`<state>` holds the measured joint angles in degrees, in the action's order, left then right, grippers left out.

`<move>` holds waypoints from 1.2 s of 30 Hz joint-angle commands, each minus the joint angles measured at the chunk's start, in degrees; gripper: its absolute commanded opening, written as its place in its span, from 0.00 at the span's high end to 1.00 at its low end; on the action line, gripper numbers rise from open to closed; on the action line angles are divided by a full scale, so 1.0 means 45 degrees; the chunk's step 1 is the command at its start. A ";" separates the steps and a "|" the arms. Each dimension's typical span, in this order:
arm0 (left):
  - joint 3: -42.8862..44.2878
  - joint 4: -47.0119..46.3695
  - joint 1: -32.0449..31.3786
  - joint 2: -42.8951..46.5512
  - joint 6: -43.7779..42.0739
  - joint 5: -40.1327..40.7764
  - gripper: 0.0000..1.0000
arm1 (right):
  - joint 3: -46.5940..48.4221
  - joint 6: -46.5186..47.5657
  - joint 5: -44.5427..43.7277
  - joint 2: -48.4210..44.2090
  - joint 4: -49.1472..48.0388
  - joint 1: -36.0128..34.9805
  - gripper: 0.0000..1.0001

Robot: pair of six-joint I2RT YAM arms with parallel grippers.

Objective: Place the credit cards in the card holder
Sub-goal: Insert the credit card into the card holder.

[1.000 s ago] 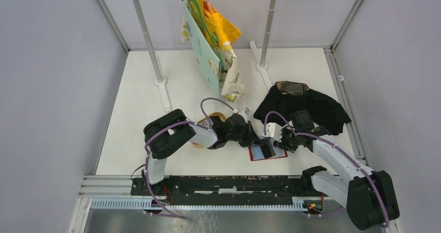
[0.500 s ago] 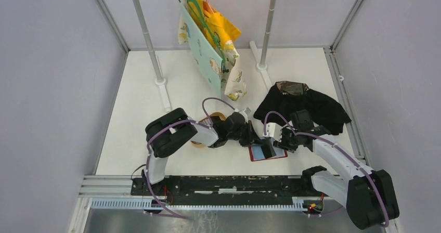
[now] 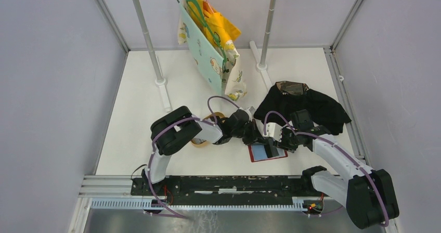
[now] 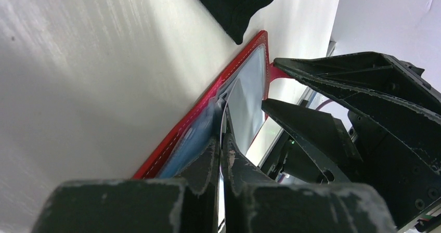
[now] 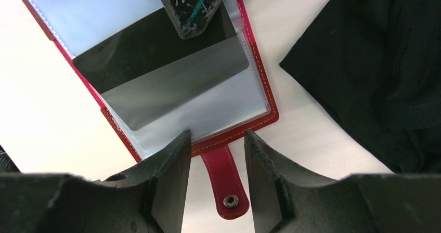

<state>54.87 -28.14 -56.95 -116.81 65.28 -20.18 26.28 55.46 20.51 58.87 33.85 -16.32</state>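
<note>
Clamped in left gripper [image 4: 221, 144]: grey credit card [image 5: 161, 72], half inside open red card holder [image 5: 260, 116], lower centre of top view. Straight ahead, straddling strap, right gripper [image 5: 217, 155], half-spread, grasping nothing.

I count one card holder [image 5: 221, 168], one grey card [image 5: 166, 82] (more I cannot tell), one black cloth [image 5: 374, 61], and two pincers: left pincer [image 4: 221, 142], right pincer [image 5: 217, 137].

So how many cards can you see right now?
1 for sure: a grey card, pinched by the left gripper, partly inside the red card holder's clear sleeve. The pale blue patch beside it may be a second; others may be hidden.
</note>
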 commanded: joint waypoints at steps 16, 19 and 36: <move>0.0189 0.0513 -0.0031 -0.0702 -0.0922 -0.0447 0.83 | 0.0548 0.3863 0.5817 -0.3271 0.1530 -0.0015 0.49; 0.0218 0.0496 -0.0013 -0.0702 -0.0965 -0.0470 0.82 | 0.0092 0.6015 0.7412 -0.3346 0.1999 -0.0378 0.63; 0.0246 0.0243 -0.0024 -0.0872 -0.0934 -0.0543 0.80 | -0.0743 0.1945 0.0750 -0.0981 -0.2596 -0.5219 0.92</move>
<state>55.77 -30.02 -56.58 -118.52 64.84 -22.65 23.27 67.51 31.99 52.75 26.41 -38.41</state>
